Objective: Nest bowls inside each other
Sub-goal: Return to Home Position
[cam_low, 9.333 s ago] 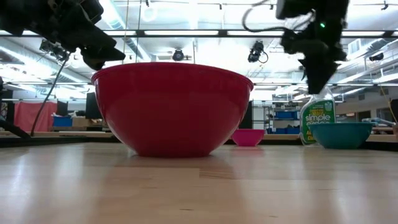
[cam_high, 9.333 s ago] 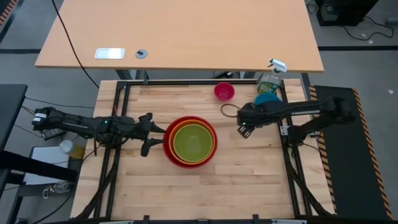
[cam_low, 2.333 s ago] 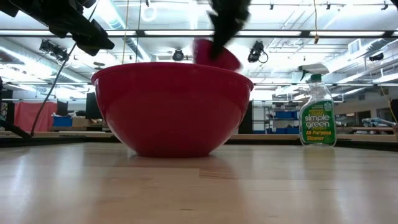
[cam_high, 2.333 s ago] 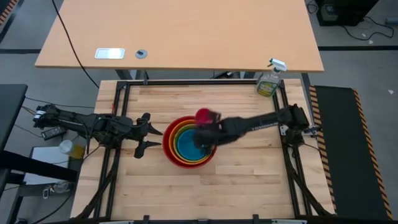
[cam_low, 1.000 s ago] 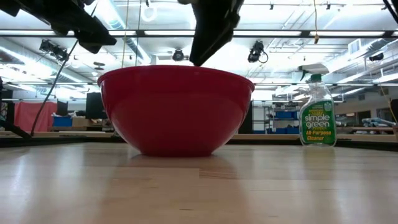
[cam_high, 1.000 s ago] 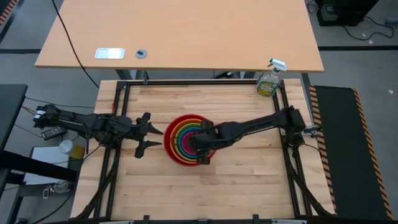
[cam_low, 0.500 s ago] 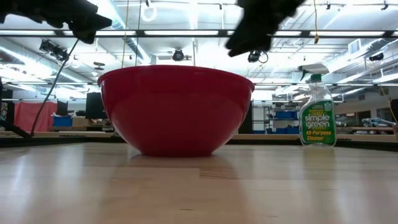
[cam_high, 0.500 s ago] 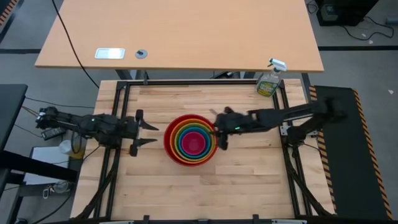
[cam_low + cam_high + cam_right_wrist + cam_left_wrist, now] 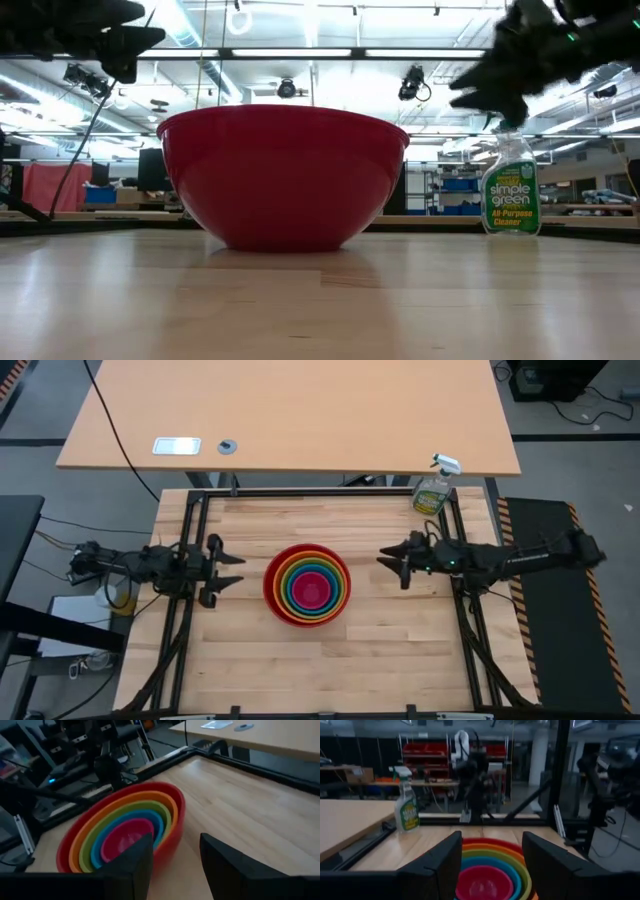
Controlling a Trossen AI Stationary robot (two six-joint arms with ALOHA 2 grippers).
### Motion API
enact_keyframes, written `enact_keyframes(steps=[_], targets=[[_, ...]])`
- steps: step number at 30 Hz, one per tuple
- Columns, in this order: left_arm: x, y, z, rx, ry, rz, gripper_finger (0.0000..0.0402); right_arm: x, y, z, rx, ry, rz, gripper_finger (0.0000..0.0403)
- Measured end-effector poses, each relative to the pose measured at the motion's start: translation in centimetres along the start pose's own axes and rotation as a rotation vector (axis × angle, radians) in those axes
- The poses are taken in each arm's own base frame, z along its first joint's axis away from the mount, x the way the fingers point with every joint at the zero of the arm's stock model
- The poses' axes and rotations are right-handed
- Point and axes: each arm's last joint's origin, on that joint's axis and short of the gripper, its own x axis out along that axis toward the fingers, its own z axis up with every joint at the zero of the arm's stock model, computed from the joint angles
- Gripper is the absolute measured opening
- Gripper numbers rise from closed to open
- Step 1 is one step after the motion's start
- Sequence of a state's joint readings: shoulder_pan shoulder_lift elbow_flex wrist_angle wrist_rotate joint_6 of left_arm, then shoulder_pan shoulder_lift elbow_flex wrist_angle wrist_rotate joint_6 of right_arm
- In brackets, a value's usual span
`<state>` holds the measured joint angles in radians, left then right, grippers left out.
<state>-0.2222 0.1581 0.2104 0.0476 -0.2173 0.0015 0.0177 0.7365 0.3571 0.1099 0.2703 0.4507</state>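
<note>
The bowls sit nested at the table's middle: red outermost, then orange, lime green, blue, and magenta pink innermost. The red bowl rests by its base on the wood. My left gripper stands open to the stack's left, clear of it, with the stack seen between its fingers. My right gripper is open to the stack's right, apart from the bowls.
A green spray bottle stands at the table's far right corner, also seen as the spray bottle in the low view. A black frame runs along the table's edges. A second table lies beyond the far edge.
My right gripper has drawn back from over the stack toward the table's right edge, tipping up toward level, and left the pink bowl inside the blue one. My left gripper has pulled back a little toward the left edge. The stack has stayed put.
</note>
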Motion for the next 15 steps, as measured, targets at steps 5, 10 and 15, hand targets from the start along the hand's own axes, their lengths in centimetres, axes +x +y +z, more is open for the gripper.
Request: enact_keyframes(steps=[5, 10, 15], targets=[[-0.5, 0.3, -0.9, -0.003, -0.013, 0.053, 0.0210, -1.5, -1.9, -2.8, 0.037, -0.067, -0.006, 0.0168], [-1.0, 0.4, -1.4, -0.007, -0.027, 0.056, 0.0210, -2.5, -3.3, -4.8, 0.081, -0.119, -0.026, 0.0168], [-1.3, 0.4, -1.7, -0.012, -0.013, 0.060, 0.0210, -3.3, -3.8, -5.3, 0.089, -0.176, -0.001, 0.0168]])
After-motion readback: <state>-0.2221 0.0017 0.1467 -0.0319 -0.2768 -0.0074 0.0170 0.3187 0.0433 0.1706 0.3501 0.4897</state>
